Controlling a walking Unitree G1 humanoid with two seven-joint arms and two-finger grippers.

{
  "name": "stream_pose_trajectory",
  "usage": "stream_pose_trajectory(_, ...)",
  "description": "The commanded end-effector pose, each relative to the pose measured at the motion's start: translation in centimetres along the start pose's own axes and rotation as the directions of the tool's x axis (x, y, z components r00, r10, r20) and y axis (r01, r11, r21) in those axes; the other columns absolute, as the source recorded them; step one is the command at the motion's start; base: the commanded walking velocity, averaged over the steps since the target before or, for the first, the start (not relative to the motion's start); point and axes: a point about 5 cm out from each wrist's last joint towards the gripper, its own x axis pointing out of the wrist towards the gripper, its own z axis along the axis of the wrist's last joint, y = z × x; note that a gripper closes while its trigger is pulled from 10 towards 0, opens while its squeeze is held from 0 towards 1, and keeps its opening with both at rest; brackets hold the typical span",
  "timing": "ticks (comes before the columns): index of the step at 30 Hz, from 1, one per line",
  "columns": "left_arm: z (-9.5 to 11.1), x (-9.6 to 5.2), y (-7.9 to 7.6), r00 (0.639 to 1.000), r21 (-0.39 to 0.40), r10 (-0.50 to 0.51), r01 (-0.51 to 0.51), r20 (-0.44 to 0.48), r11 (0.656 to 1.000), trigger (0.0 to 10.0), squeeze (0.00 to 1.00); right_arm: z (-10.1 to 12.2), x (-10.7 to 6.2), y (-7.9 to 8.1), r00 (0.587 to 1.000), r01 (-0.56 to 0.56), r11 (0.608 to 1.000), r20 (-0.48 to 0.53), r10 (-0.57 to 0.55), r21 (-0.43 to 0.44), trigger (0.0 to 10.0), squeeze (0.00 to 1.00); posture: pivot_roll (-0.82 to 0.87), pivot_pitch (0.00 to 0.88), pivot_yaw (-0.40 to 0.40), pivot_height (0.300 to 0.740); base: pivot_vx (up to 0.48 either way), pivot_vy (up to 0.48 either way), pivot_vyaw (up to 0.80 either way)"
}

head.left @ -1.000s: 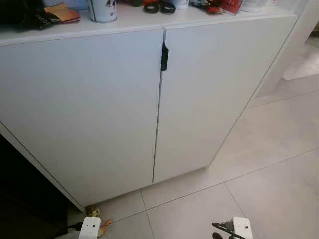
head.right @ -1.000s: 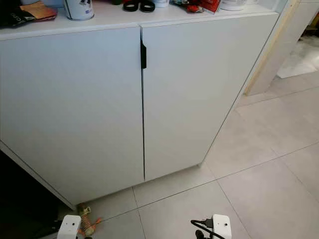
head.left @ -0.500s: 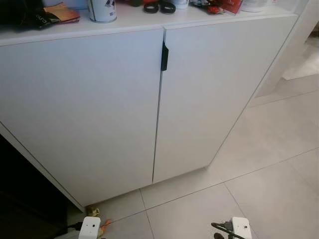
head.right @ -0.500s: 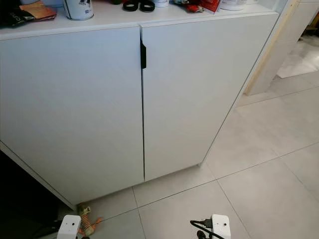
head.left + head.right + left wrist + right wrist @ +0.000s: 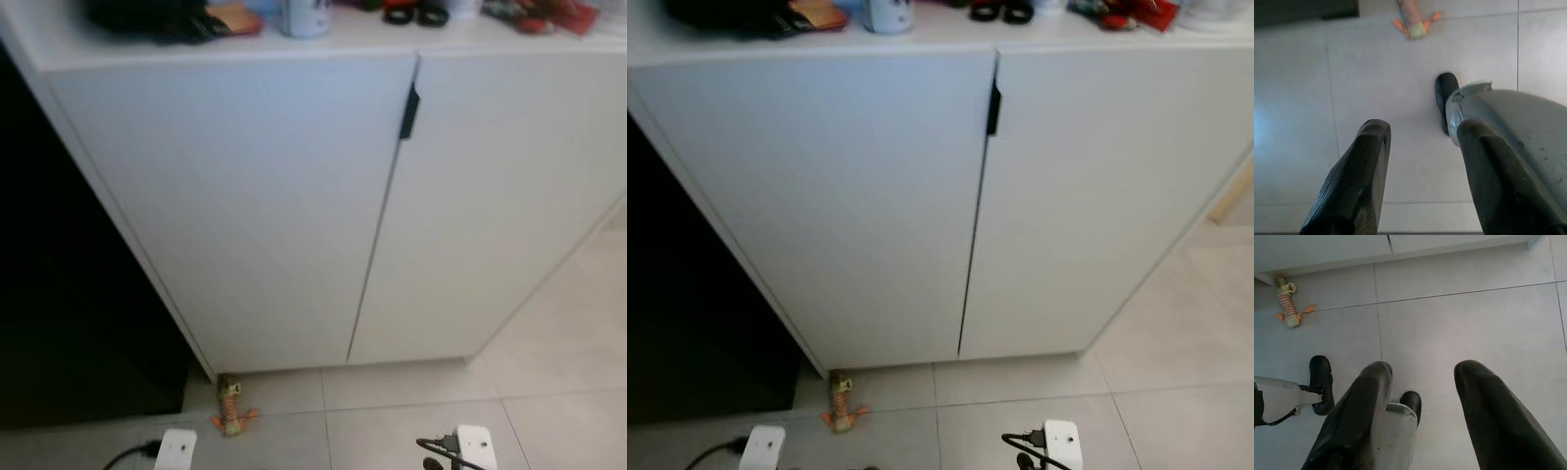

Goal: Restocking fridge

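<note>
Two closed doors on the white cabinet [image 5: 294, 215]; one toy [image 5: 230, 406] at its foot (both my fingers [image 5: 1359, 181] [image 5: 1484, 416] gape wide).

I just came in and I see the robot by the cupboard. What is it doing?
The robot is standing in front of a white cabinet with two closed doors and a black handle between them. It is not handling anything. Both arms hang down: the left claw and the right claw are open, empty and pointing at the tiled floor. A small orange striped toy lies on the floor by the cabinet's base. Some things sit on top, too blurred to name.
</note>
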Motion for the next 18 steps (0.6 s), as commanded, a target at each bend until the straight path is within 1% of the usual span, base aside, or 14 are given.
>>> stream_pose_trajectory(1, -0.03, 0.02, -0.05, 1.000, -0.004, 0.000, 0.000, -0.007, 1.000, 10.0, 0.00, -0.76, -0.26, -0.38, 1.000, 0.014, 0.999, -0.017, -0.013, 0.033, 10.0, 0.00, -0.12, 0.087, -0.044, 0.740, -0.240, 0.000, 0.00)
stream_pose_trajectory(10, -0.07, 0.02, -0.07, 1.000, -0.006, -0.001, 0.001, -0.009, 1.000, 10.0, 0.00, -0.77, -0.27, -0.40, 1.000, 0.015, 0.999, -0.016, -0.015, 0.029, 10.0, 0.00, -0.12, 0.088, -0.045, 0.740, -0.251, 0.000, 0.00)
stream_pose_trajectory(18, -0.07, 0.02, -0.05, 1.000, -0.009, 0.000, 0.000, -0.011, 1.000, 10.0, 0.00, -0.76, -0.26, -0.39, 1.000, 0.012, 1.000, -0.019, -0.011, 0.023, 10.0, 0.00, -0.12, 0.089, -0.045, 0.740, -0.262, 0.259, 0.00)
